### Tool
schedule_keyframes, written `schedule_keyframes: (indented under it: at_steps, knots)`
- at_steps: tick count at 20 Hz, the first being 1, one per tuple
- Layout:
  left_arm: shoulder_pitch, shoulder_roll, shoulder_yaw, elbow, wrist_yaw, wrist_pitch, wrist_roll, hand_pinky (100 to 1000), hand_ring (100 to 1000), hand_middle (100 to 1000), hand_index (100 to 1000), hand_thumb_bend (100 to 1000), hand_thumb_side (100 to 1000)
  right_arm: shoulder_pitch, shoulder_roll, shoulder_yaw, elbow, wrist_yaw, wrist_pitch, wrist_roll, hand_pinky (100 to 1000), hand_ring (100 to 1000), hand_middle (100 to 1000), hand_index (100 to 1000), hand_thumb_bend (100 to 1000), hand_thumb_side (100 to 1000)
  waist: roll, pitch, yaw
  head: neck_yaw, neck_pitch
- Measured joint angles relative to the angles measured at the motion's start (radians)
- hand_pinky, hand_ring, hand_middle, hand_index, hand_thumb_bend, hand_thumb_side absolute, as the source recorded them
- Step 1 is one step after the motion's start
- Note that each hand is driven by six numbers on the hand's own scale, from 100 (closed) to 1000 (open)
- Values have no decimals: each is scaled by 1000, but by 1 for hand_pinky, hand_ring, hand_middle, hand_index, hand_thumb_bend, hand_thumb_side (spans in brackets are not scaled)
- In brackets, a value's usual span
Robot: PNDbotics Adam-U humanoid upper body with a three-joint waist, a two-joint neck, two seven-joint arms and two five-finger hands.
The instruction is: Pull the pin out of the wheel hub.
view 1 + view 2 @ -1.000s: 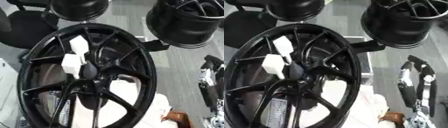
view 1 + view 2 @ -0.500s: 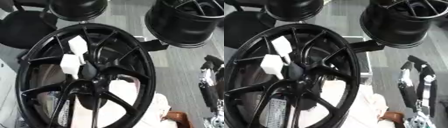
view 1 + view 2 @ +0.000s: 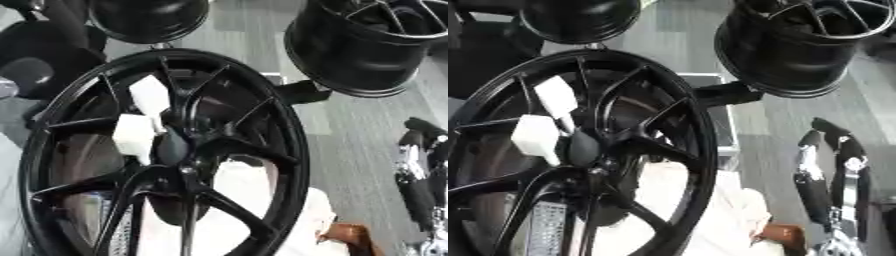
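Nearest the camera lies a large black wheel hub (image 3: 175, 155), flat, its spokes meeting at a dark centre. Two white blocks (image 3: 133, 136) sit against the spokes just left of that centre (which, if either, is the pin I cannot tell). Behind the hub rest two more black rims (image 3: 807, 45). Right of the hub, the right hand (image 3: 833, 180) hangs apart with bent fingers, holding nothing

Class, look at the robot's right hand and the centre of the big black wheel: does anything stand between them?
Some things do. The right hand hangs open at the picture's right, apart from the wheel; a white cloth, a brown object and grey floor lie between them. The hub shows, but no pin is discernible.
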Motion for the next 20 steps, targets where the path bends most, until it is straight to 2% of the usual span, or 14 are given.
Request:
schedule_keyframes:
  at_steps: [7,13,20]
  knots:
    - [-98,-101,-102,151,-101,-14,14,771,736,684,768,100,302,-13,1,6,0,0,0,4,893,861,706,769,100,693,4,18,-9,13,-13]
    - [-135,-173,-138,265,-167,-35,35,779,754,709,798,100,307,-22,4,10,0,-1,2,11,893,860,705,769,100,701,11,27,-21,25,-15]
    - [-137,-210,-166,339,-208,-65,65,806,793,750,846,109,316,-31,6,12,0,-6,1,14,893,860,705,769,100,706,17,32,-31,32,-19]
